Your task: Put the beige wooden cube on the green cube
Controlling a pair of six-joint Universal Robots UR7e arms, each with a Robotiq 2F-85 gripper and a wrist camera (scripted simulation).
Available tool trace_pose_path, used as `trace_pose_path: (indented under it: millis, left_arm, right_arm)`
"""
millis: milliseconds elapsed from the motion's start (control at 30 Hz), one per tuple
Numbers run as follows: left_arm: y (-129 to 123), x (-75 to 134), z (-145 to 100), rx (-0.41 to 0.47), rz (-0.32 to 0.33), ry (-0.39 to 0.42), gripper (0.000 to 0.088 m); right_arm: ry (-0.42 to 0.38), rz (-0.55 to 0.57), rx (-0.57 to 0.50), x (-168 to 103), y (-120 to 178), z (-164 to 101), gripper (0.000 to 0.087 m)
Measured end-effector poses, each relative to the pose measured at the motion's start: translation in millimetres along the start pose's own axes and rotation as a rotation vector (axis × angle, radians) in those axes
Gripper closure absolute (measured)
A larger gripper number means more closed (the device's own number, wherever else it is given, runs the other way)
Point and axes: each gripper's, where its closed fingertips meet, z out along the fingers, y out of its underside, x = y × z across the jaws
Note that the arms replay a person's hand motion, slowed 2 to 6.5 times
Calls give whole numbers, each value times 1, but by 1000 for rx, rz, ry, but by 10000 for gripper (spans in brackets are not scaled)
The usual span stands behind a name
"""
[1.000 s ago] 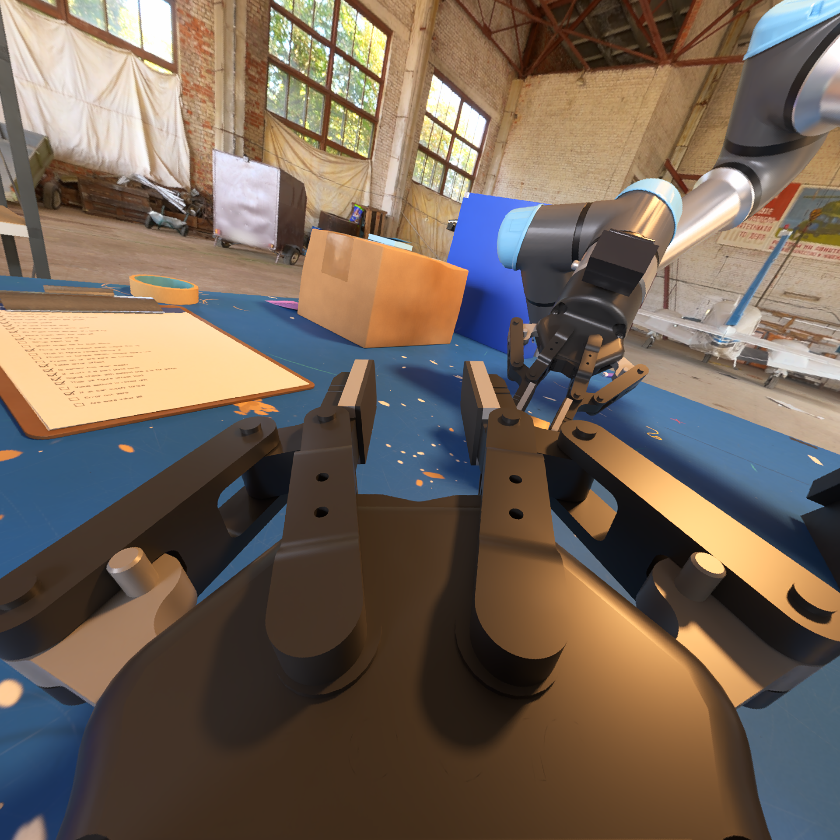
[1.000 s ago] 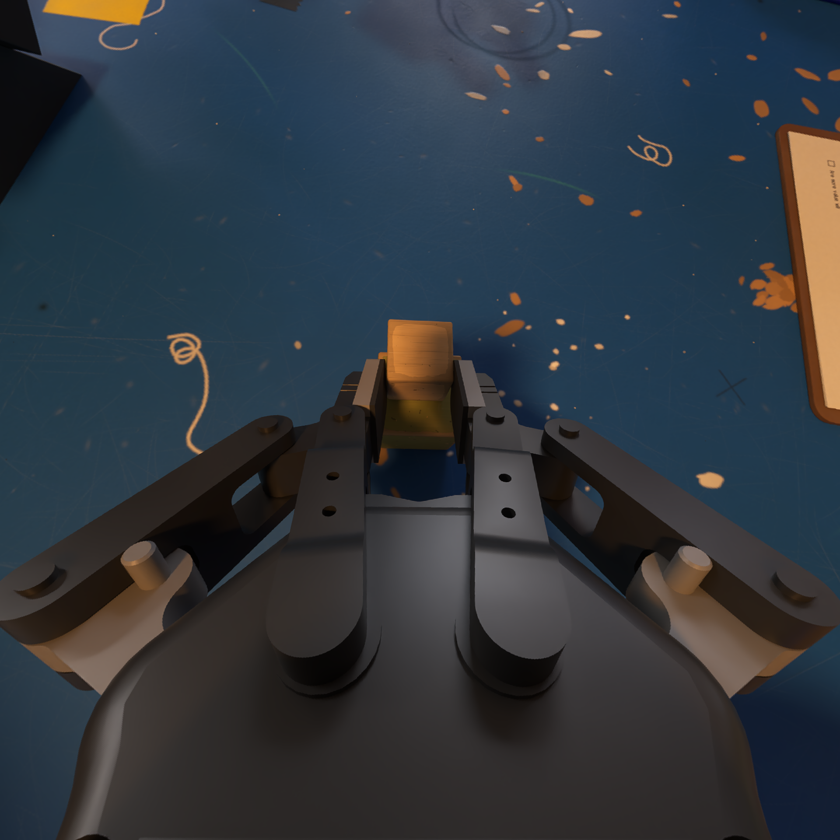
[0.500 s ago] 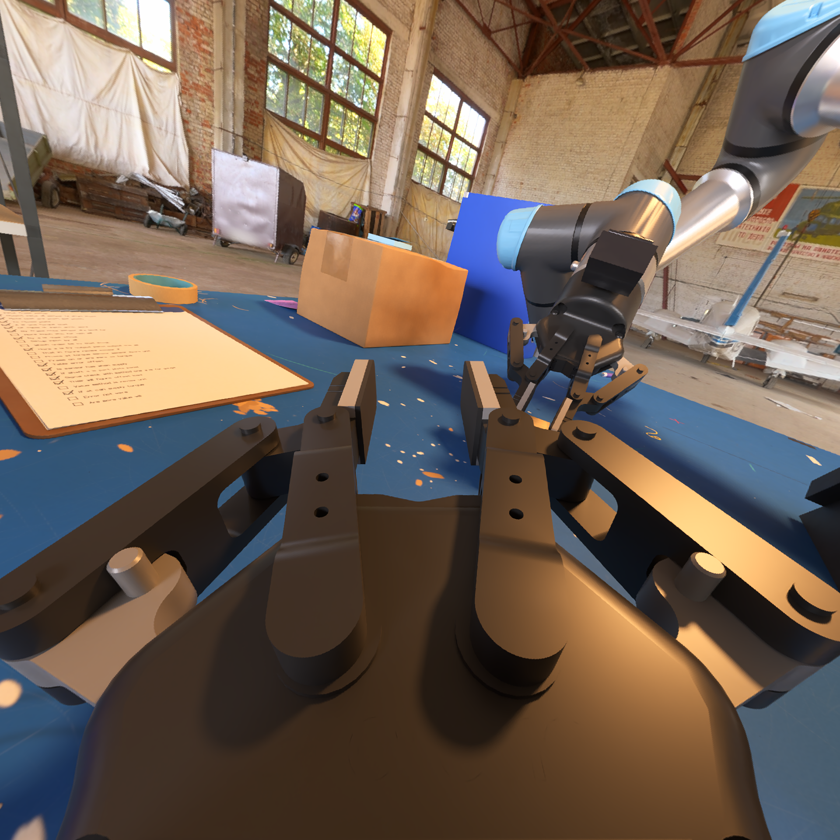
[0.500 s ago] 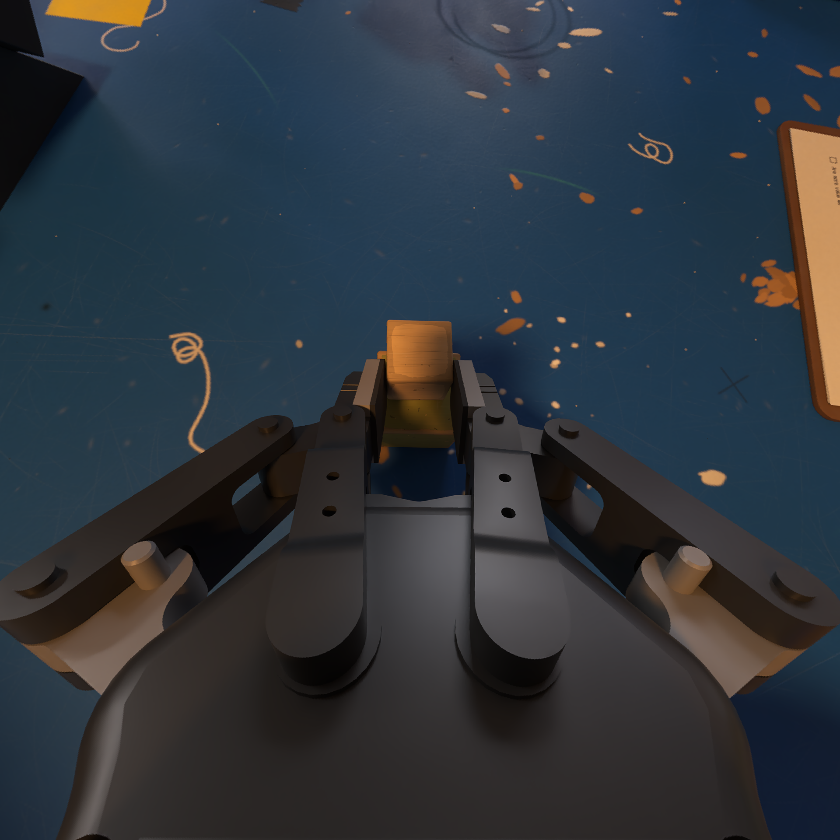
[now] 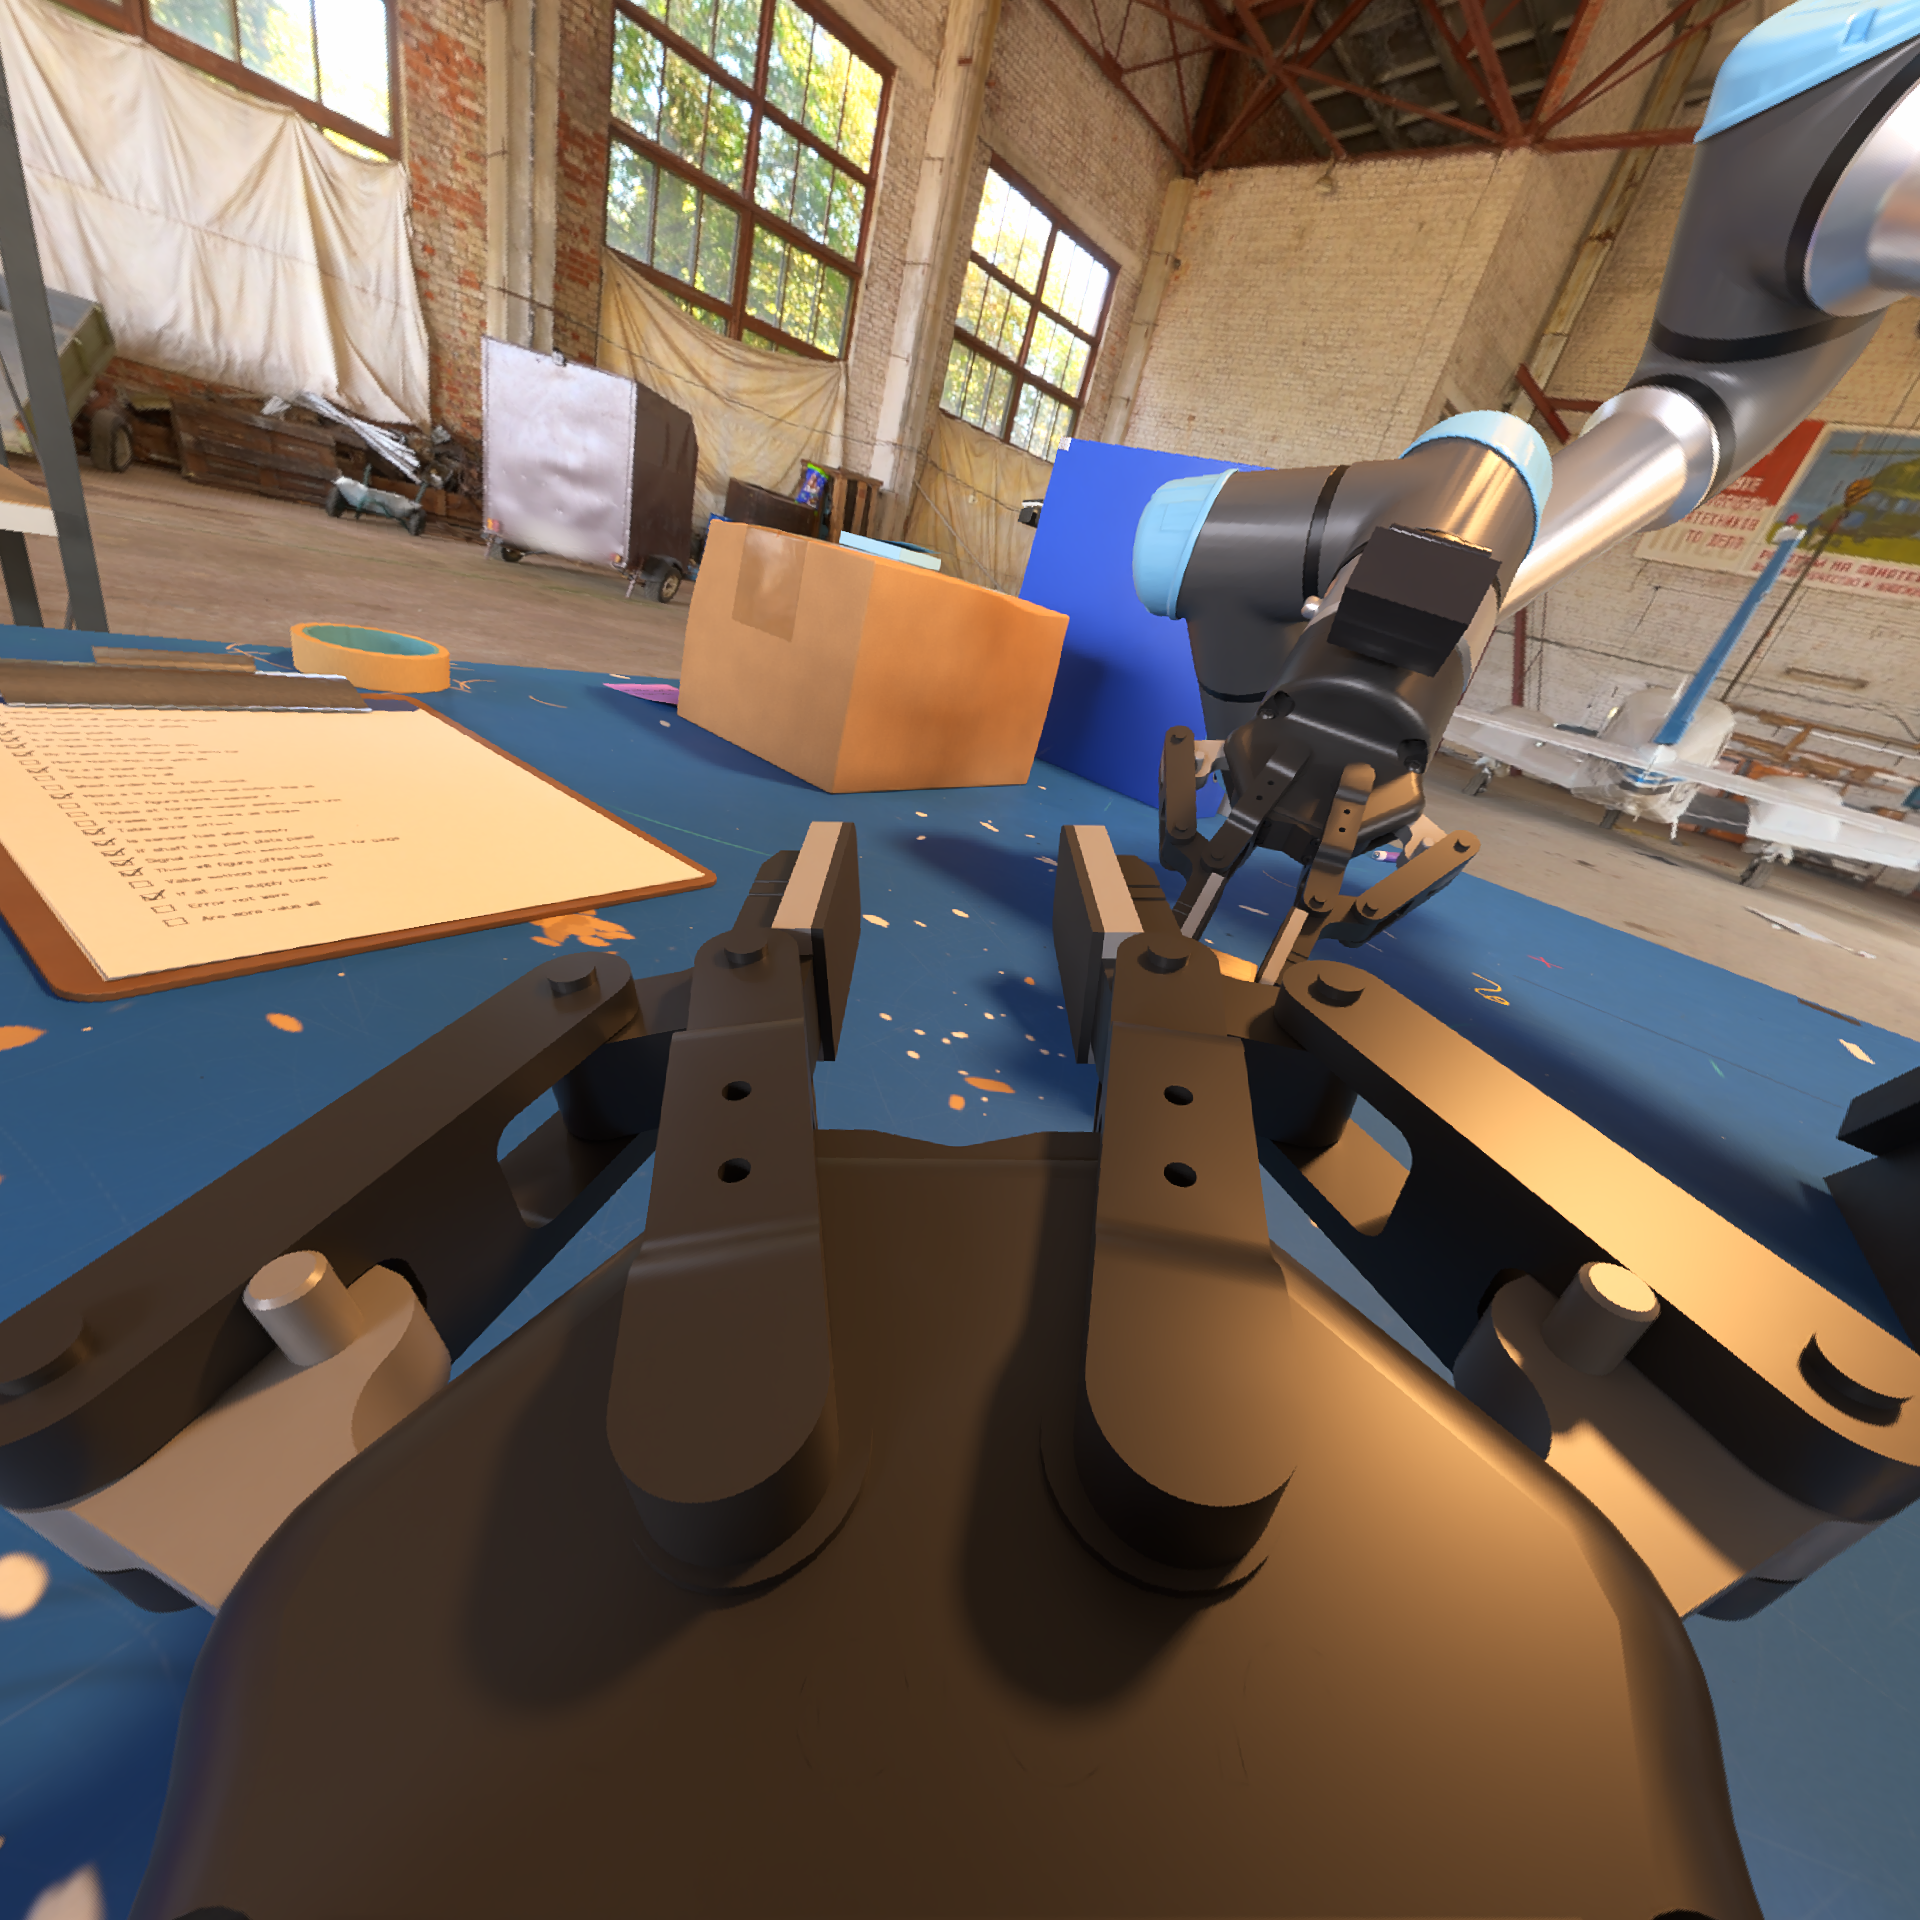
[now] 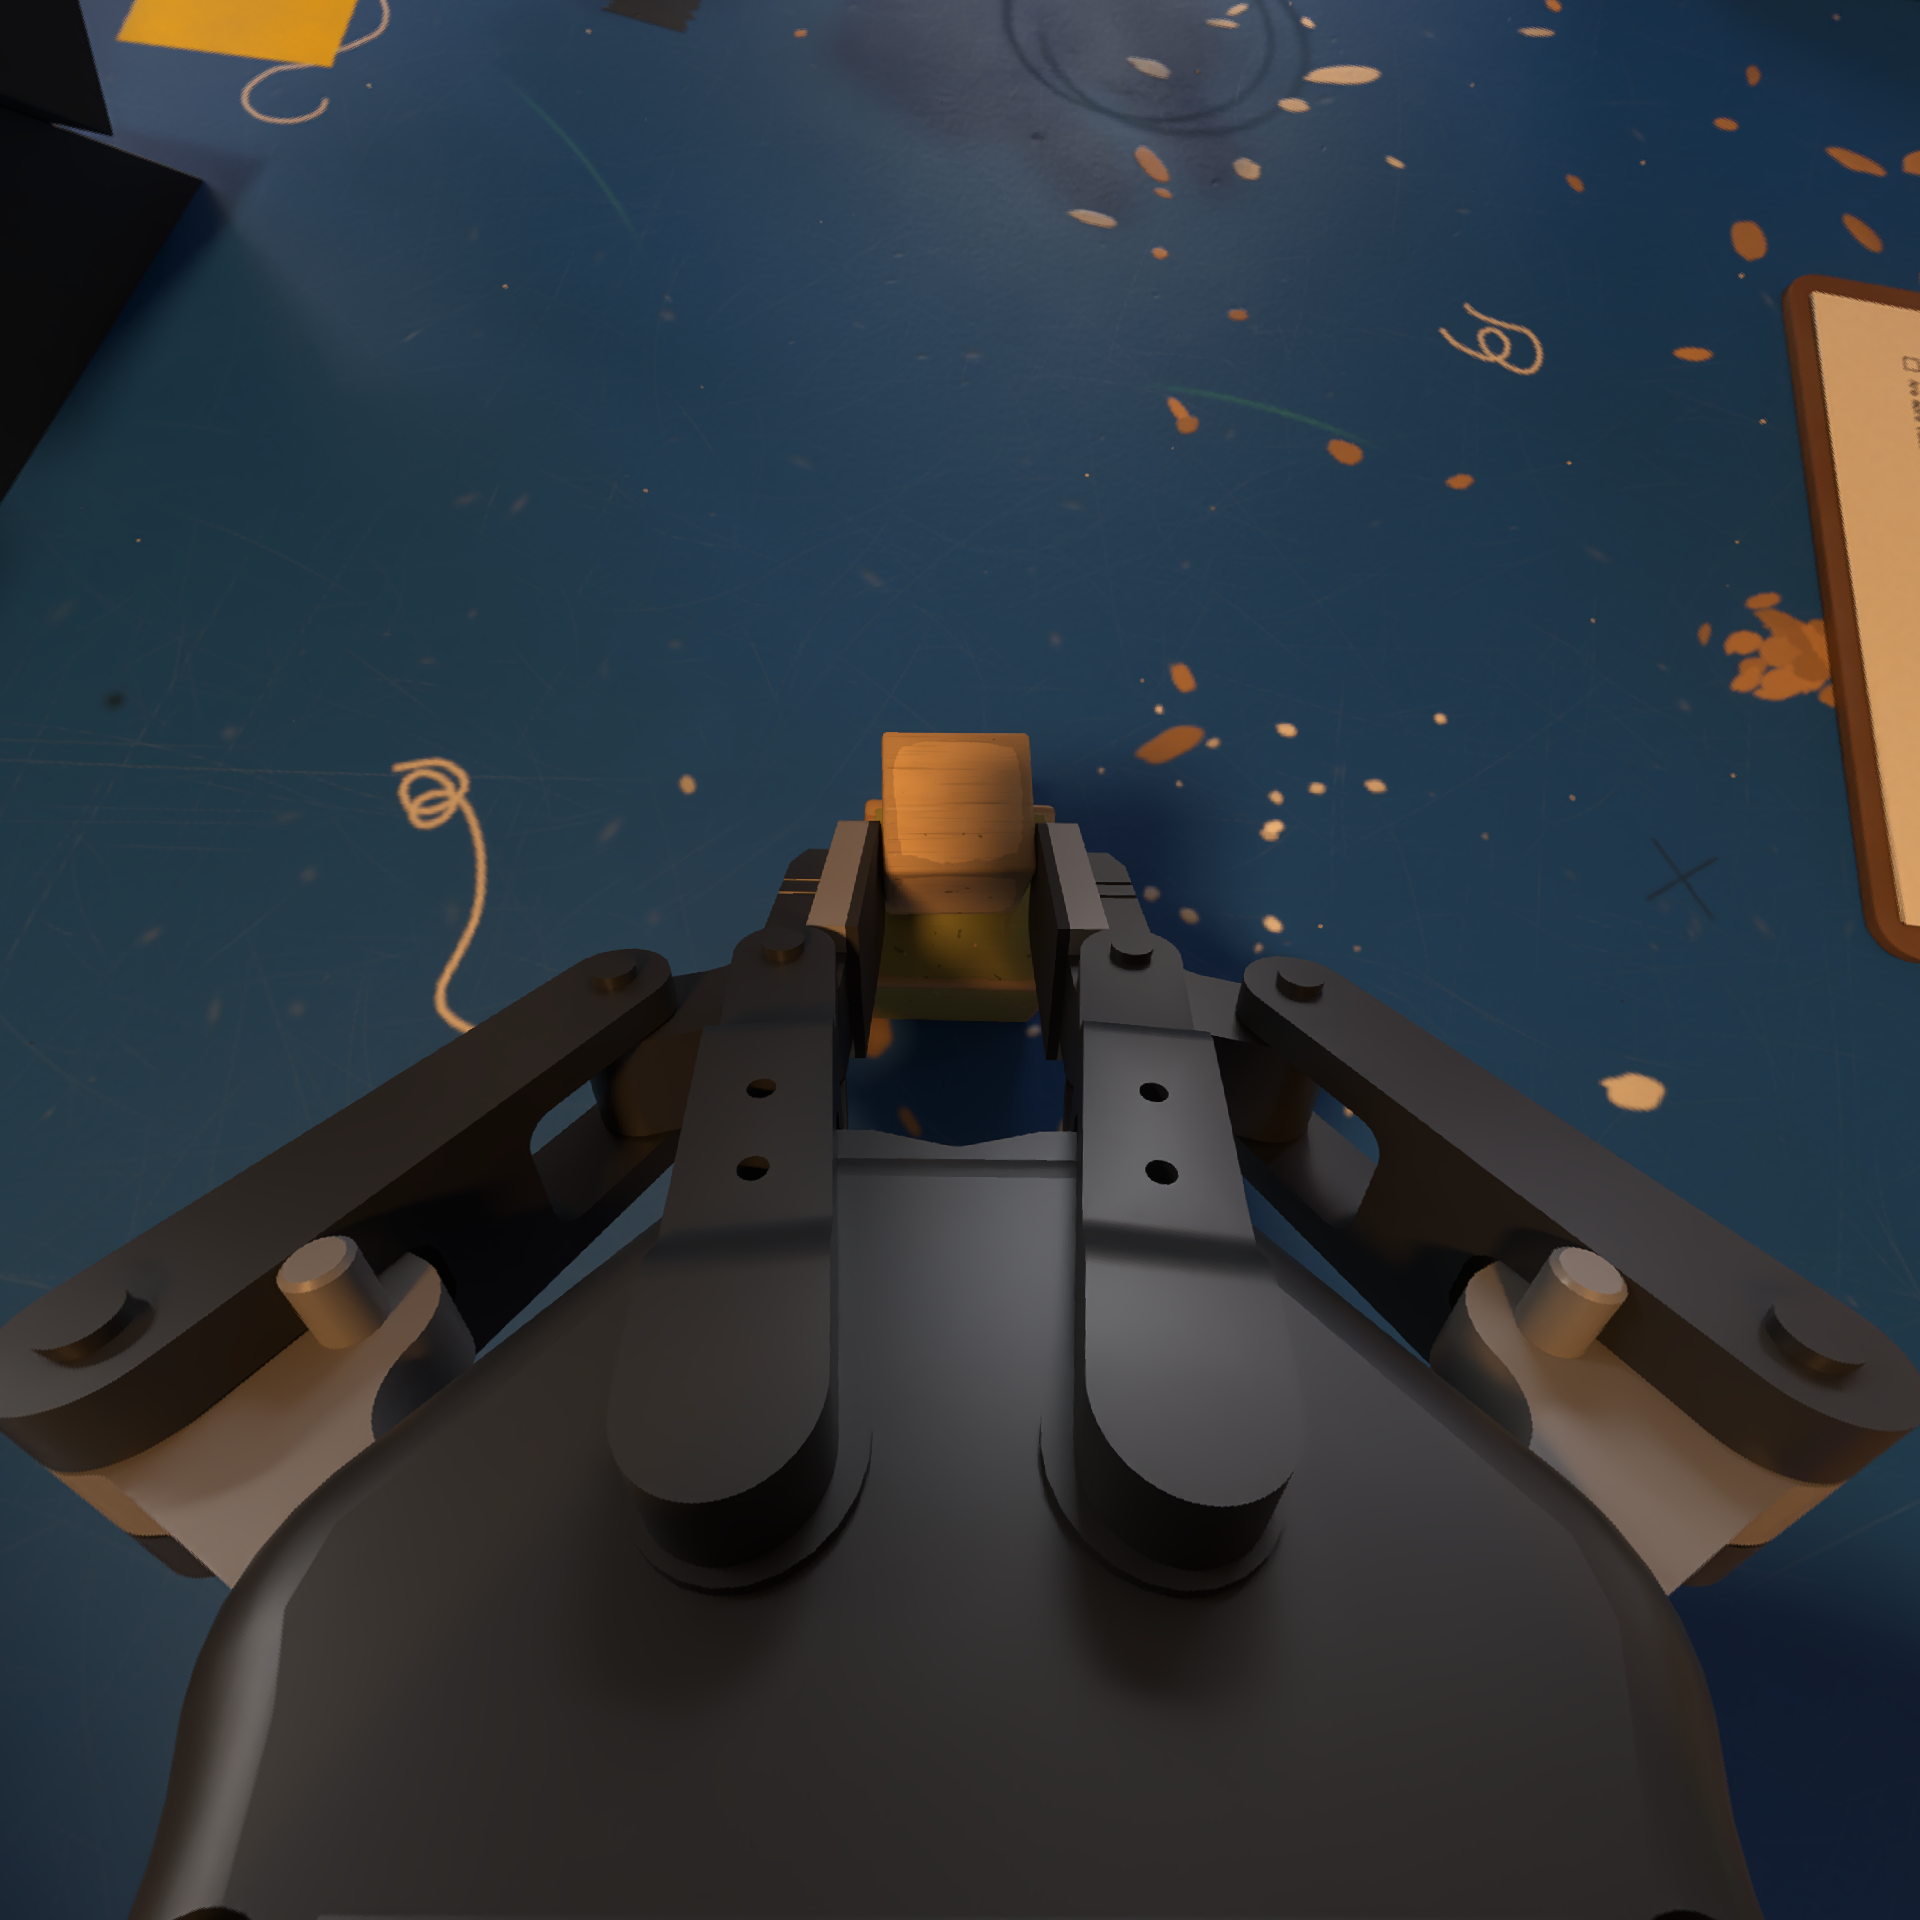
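Observation:
In the right wrist view the beige wooden cube (image 6: 956, 805) sits on top of the green cube (image 6: 951, 966) on the blue table. My right gripper (image 6: 956, 862) is slightly open around the beige wooden cube, one finger pad at each side, and the fingers reach down beside the green cube. The left wrist view shows the right gripper (image 5: 1242, 935) low over the table at the right, with a bit of the beige cube (image 5: 1236, 971) between its fingers; the green cube is hidden there. My left gripper (image 5: 956, 883) is open, holds nothing and hovers over the table.
A clipboard with paper (image 5: 312, 831) lies at the left; its edge shows in the right wrist view (image 6: 1870, 623). A cardboard box (image 5: 873, 665), a blue board (image 5: 1101, 582) and a tape roll (image 5: 369, 655) stand at the back. A yellow note (image 6: 239, 26) and a dark block (image 6: 62, 260) lie far left.
The right wrist view has shifted very slightly; the beige cube stays between the fingers on the green cube. The left gripper has not moved.

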Motion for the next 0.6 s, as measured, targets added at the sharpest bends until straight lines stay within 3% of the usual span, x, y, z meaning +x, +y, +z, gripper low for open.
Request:
trace_pose_path:
  millis: [600]
  left_arm:
    - [1, 0, 1, -6, -3, 7, 533]
  right_arm:
    - [1, -2, 7, 0, 1, -1, 617]
